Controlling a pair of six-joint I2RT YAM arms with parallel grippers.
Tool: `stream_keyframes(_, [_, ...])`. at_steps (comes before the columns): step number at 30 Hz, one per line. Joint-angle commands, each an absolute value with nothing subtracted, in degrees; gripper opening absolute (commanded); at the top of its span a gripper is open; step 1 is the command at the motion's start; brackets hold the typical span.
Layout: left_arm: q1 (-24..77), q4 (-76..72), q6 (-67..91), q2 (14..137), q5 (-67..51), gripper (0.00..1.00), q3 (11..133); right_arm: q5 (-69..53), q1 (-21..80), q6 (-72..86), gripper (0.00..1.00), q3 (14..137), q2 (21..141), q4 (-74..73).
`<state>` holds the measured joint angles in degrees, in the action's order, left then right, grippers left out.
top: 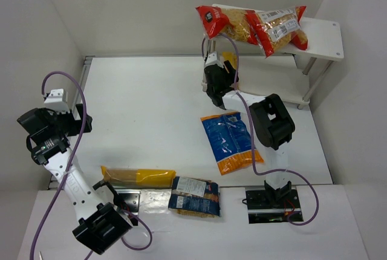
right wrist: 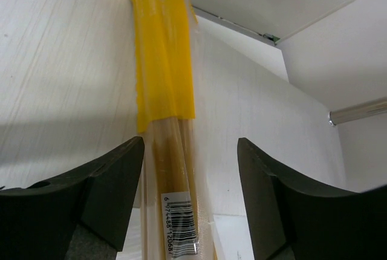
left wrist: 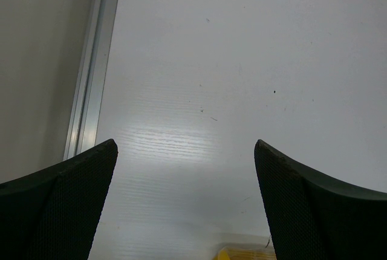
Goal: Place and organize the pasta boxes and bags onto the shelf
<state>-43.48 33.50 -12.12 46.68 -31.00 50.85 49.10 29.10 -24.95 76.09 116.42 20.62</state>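
Note:
My right gripper [top: 219, 87] hangs at the left end of the shelf's lower tier [top: 272, 84]. Its jaws are open around a long yellow spaghetti pack [right wrist: 166, 91], with a clear gap on the right side of my right gripper [right wrist: 190, 151]. The pack's yellow end [top: 230, 60] shows just past the fingers. Two clear red-ended bags [top: 233, 21] [top: 279, 27] lie on the white shelf top [top: 323, 33]. On the table lie a blue-and-orange bag [top: 230, 142], a second yellow spaghetti pack [top: 139, 175] and a small dark-blue pack [top: 195, 196]. My left gripper [top: 78, 121] [left wrist: 184, 151] is open and holds nothing.
White walls close in the table on the left, back and right. An aluminium rail [left wrist: 91, 91] runs along the table's left edge. The tip of the near spaghetti pack [left wrist: 242, 254] shows low in the left wrist view.

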Motion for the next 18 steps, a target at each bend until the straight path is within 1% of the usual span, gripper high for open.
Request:
stream_keyframes(1, [-44.47, 32.96, -13.45, 45.97, -32.87, 0.99, 50.54, 51.06, 29.44, -23.91, 0.71, 80.07, 116.19, 27.25])
stream_keyframes(4, [-44.47, 32.96, -13.45, 45.97, -32.87, 0.99, 50.54, 51.06, 29.44, -23.91, 0.74, 80.07, 115.67, 27.25])
stream_keyframes(8, [-44.47, 32.96, -13.45, 45.97, -32.87, 0.99, 50.54, 51.06, 30.5, -21.98, 0.75, 78.75, 113.48, 25.14])
stream_keyframes(18, [-44.47, 32.96, -13.45, 44.91, -33.92, 0.99, 50.54, 50.54, 34.8, -18.81, 0.75, 66.9, 102.67, 19.86])
